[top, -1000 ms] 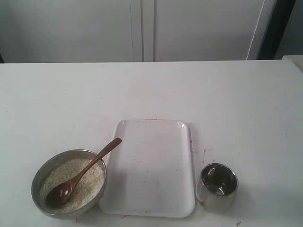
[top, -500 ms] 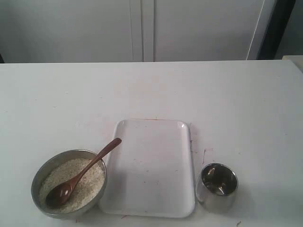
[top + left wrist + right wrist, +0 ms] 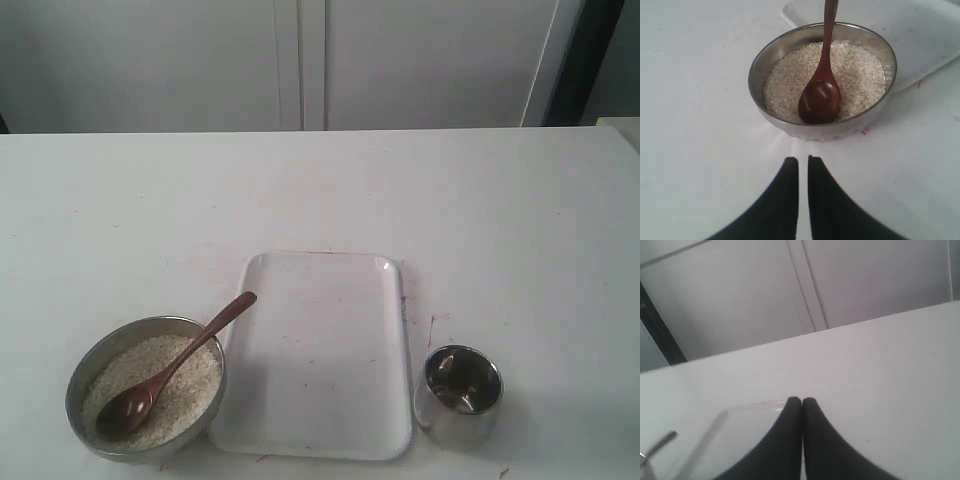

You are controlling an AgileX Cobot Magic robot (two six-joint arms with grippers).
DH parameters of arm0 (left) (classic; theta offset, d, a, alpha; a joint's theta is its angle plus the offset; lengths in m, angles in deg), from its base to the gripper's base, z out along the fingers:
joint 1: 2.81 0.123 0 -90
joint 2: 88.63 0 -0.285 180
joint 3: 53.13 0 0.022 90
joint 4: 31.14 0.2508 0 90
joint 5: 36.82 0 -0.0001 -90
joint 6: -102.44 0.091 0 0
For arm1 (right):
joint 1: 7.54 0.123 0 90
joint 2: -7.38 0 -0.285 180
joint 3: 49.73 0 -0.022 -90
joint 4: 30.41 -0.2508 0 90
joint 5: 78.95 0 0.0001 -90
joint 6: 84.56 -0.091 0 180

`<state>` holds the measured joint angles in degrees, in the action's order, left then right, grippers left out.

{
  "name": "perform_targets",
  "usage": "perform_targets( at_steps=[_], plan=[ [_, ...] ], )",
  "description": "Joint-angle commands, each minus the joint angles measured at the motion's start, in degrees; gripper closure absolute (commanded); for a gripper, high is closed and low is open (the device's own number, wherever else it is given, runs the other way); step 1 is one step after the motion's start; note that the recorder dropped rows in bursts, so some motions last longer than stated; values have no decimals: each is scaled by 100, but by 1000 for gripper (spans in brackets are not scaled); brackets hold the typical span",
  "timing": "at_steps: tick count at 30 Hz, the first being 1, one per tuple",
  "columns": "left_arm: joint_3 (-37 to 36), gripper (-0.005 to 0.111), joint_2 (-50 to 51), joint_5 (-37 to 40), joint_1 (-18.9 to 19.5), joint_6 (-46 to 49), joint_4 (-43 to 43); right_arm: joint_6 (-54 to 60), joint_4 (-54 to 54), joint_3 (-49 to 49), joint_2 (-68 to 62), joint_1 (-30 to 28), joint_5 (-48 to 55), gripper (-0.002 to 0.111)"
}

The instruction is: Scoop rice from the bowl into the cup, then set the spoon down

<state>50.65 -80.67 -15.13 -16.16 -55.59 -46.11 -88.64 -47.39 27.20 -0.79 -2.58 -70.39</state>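
Note:
The grey metal bowl (image 3: 84,366) stands at the front left of the table, filled with pale rice (image 3: 186,386). The brown wooden spoon (image 3: 186,357) rests in it, oval end on the grains and handle leaning over the rim toward the tray. At the front right stands the small shiny cup (image 3: 460,396). Neither arm shows in the exterior view. In the left wrist view, my left gripper (image 3: 803,160) sits just short of the bowl (image 3: 760,70), fingers nearly together with nothing between them, and the spoon (image 3: 821,97) lies on the rice (image 3: 785,85). My right gripper (image 3: 801,400) is shut and empty above the table.
A white rectangular tray (image 3: 320,350) lies between the bowl and the cup. Its corner shows past the bowl in the left wrist view as the tray (image 3: 920,30), and faintly under the right gripper as the tray (image 3: 740,435). Cabinet doors stand behind the table's far edge.

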Motion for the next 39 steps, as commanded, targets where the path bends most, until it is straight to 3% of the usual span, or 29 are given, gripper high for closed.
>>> perform_targets(
  at_steps=[1,15,19,29,35,39],
  plan=[
    [-29,92,-17,18,-29,14,-40,-1180,-968,29,39,-43,-521,108],
    [-29,92,-17,18,-29,14,-40,-3224,-1140,29,39,-31,-857,108],
    [-29,92,-17,18,-29,14,-40,-3250,-1140,27,39,34,-857,108],
    [-29,92,-17,18,-29,14,-40,-1468,-1140,-1253,39,314,-634,108],
    [-29,92,-17,18,-29,14,-40,298,-1130,-2966,39,314,419,108],
    [-29,92,-17,18,-29,14,-40,408,-1119,-3807,39,314,718,108]
  ],
)
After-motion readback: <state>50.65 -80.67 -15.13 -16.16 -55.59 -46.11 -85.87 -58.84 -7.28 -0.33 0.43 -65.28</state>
